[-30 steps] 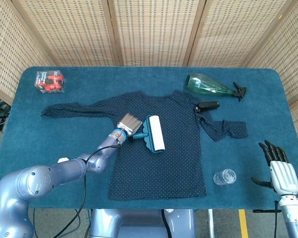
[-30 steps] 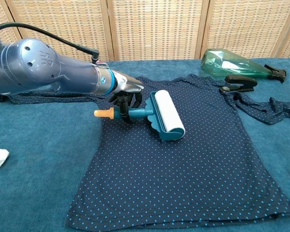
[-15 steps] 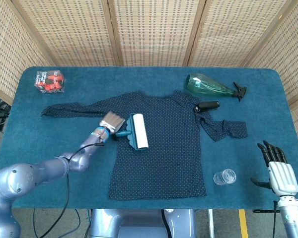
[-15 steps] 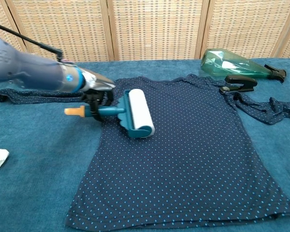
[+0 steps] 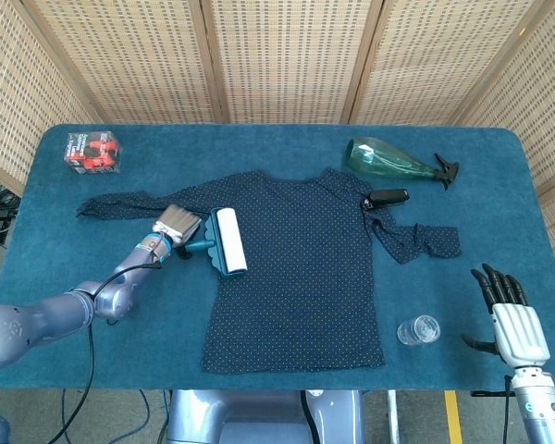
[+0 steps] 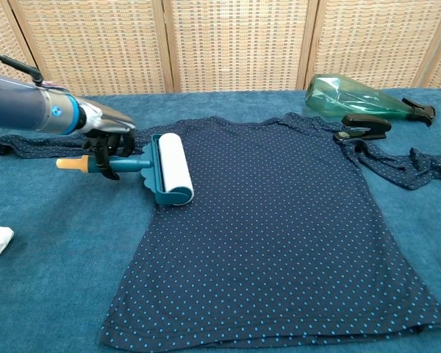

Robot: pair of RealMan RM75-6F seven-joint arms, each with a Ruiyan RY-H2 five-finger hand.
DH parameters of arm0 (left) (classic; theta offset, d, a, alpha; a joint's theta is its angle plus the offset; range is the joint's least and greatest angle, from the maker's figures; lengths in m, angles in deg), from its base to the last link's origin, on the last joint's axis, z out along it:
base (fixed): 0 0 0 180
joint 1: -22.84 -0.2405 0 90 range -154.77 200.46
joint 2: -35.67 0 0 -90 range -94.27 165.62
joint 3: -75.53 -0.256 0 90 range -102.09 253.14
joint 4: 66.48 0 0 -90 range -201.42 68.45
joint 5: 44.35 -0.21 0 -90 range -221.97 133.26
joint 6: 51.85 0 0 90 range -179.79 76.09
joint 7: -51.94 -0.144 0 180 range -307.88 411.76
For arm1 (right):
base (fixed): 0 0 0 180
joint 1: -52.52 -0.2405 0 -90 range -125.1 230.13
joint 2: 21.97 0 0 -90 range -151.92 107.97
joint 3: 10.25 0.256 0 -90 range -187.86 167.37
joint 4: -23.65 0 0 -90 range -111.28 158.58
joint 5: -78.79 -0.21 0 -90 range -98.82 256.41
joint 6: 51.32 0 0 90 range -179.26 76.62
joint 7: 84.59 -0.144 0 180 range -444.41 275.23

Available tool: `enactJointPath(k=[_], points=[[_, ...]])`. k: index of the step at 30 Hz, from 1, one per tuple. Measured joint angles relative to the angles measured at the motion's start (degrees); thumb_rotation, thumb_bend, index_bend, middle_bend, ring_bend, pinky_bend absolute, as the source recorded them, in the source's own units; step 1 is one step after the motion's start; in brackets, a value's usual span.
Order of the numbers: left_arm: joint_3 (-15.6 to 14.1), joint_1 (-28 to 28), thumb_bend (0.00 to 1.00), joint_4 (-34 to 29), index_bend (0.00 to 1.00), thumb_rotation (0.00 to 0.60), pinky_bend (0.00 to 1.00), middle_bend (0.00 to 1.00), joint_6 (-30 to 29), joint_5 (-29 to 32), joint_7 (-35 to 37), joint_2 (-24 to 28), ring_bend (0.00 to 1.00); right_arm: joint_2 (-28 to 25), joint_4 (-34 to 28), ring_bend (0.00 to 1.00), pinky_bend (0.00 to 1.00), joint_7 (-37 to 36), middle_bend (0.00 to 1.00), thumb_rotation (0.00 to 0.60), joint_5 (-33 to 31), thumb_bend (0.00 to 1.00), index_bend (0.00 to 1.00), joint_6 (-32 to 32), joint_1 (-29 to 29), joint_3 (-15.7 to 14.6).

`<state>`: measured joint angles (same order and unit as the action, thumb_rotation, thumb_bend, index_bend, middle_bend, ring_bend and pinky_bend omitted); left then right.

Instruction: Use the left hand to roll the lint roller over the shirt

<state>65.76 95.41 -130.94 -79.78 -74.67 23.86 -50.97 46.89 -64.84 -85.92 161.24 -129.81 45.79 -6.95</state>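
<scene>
Rolling is under way: the left hand (image 6: 106, 147) grips the lint roller (image 6: 165, 168) at the shirt's (image 6: 279, 220) nine-o'clock edge, still moving it toward nine o'clock, while the right hand (image 5: 511, 319) hangs empty, fingers apart.

My counter (image 5: 287, 388) is covered in blue cloth; on it I see the shirt (image 5: 305, 268), a green spray bottle (image 5: 388, 159), a red box (image 5: 92, 151) and a clear cup (image 5: 418, 329).

Both views are evenly and brightly lit from above; only soft, short shadows are cast on the counter (image 5: 287, 370). Focus is sharp, without glare.
</scene>
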Motion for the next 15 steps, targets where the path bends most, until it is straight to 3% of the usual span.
enactJointPath(k=[6, 8, 13, 15], points=[[-0.7, -1.9, 0.32, -1.9, 0.84, 0.600, 0.55, 0.79, -1.4, -2.4, 1.0, 2.4, 0.65, -0.2, -0.7, 0.00, 0.00, 0.4, 0.00, 0.600, 1.1, 0.09, 0.00, -1.2, 0.3, -0.2], [-1.0, -2.6, 0.29, -2.6, 0.72, 0.600, 0.48, 0.68, -2.8, -3.1, 1.0, 3.0, 0.57, -0.3, -1.1, 0.00, 0.00, 0.6, 0.00, 0.600, 1.6, 0.09, 0.00, -1.6, 0.4, -0.4], [-1.4, -4.5, 0.14, -4.2, 0.19, 0.600, 0.19, 0.16, -7.1, -4.4, 0.3, 4.0, 0.11, -0.4, -1.7, 0.00, 0.00, 1.0, 0.00, 0.600, 2.6, 0.09, 0.00, -2.2, 0.6, -0.7], [-1.2, -5.7, 0.13, -5.0, 0.09, 0.600, 0.07, 0.04, -9.2, -5.1, 0.3, 4.3, 0.02, -0.4, -1.9, 0.00, 0.00, 1.2, 0.00, 0.600, 2.8, 0.09, 0.00, -2.3, 0.6, -0.9]])
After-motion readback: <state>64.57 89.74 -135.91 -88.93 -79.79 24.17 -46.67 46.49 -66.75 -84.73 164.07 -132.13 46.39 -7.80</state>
